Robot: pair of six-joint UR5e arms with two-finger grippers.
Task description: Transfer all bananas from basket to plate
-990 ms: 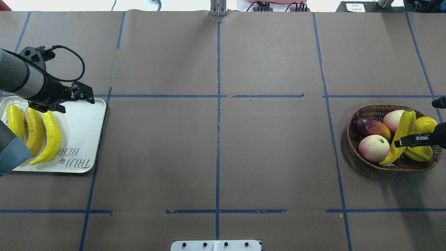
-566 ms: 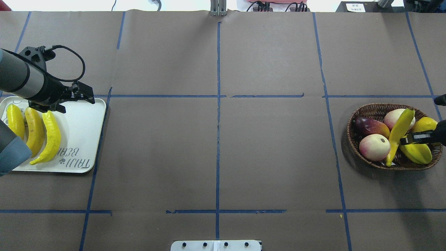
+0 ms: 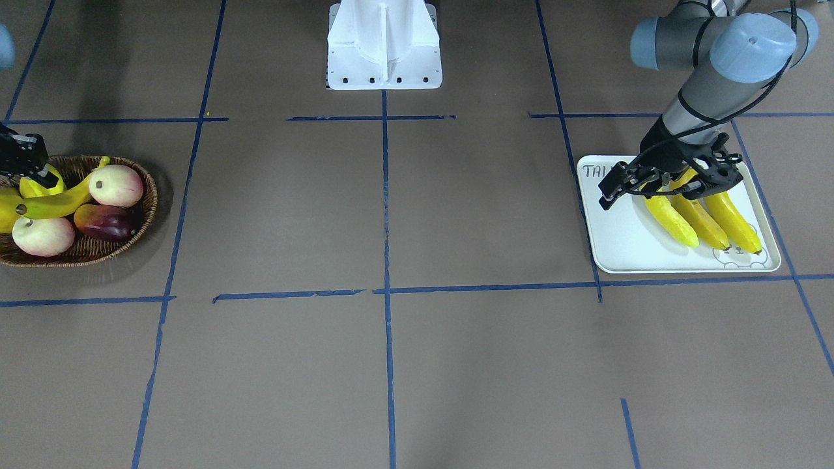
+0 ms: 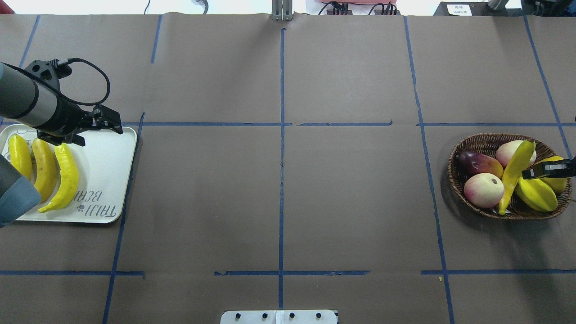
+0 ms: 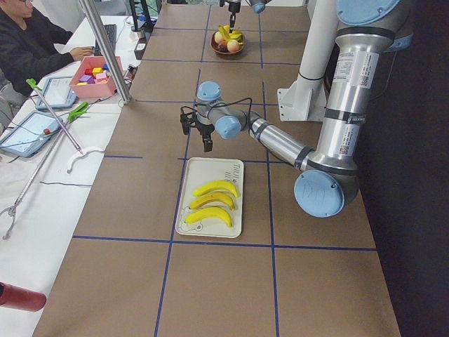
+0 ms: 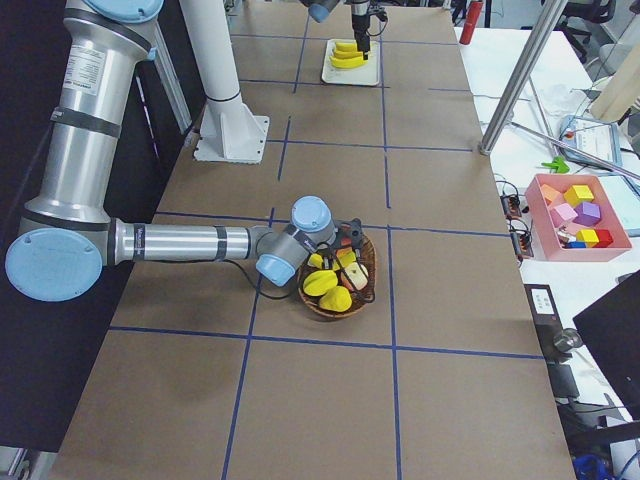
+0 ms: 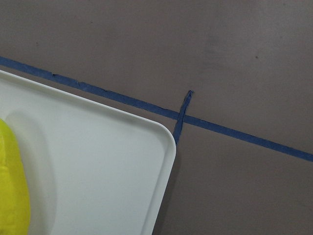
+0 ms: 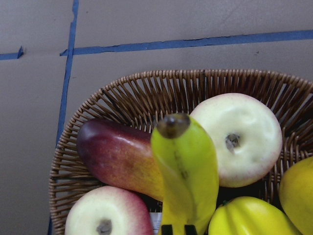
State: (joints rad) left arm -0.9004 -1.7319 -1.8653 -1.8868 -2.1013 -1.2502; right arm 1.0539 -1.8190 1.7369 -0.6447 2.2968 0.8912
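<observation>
I work in a robotics lab: a surface [image 4: 351,189] papered brown and gridded with blue tape [image 4: 281,180], a white mounting pedestal [image 3: 383,45], and a person [image 5: 28,49] at a side bench [image 5: 42,203] strewn with tablets [image 5: 28,132].

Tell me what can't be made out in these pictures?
- Right tool: cut off by the overhead view's right edge; whether it grips the banana is unclear.
- Plate lettering: mostly covered by the left tool in the front-facing view.
- Basket: clipped by that view's left edge.

A dark red mango [image 4: 479,164] lies beside two pale peaches [image 4: 483,190], a yellow-green starfruit [image 4: 537,194] and a lemon [image 8: 298,196], and a pink box [image 6: 578,210] of bright blocks sits on a white side table [image 6: 600,275].
</observation>
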